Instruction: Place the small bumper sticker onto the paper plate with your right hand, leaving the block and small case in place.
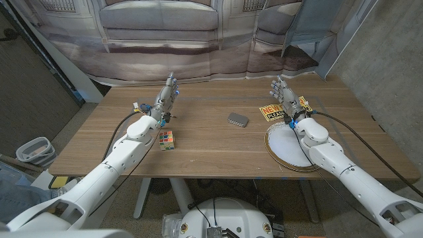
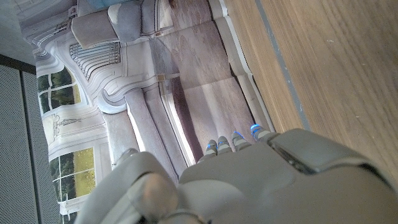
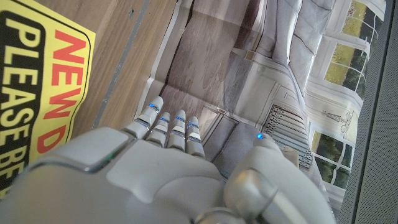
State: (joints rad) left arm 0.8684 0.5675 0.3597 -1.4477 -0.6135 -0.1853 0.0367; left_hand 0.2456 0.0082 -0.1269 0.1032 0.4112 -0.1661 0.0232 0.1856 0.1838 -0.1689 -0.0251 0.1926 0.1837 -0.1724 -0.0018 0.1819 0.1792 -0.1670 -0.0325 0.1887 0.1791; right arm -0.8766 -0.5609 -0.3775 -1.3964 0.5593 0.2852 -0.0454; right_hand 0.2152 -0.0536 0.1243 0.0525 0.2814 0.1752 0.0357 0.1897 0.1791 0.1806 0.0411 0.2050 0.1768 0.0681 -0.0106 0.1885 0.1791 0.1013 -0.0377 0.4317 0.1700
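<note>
A yellow and black bumper sticker [image 1: 274, 112] with red lettering lies on the table at the right, just beyond the white paper plate [image 1: 285, 147]. The right wrist view shows the sticker [image 3: 43, 87] close under that hand. My right hand [image 1: 288, 98] hovers over the sticker's right part, fingers straight and apart, holding nothing. A small grey case [image 1: 238, 119] lies mid-table. The coloured block [image 1: 166, 140] sits at the left beside my left forearm. My left hand [image 1: 167, 96] stands raised with fingers extended, empty.
The table's far edge [image 1: 218, 82] runs along a printed backdrop of a sofa. A small white and yellow cable connector is on my left wrist. A bin [image 1: 35, 151] stands on the floor at the left.
</note>
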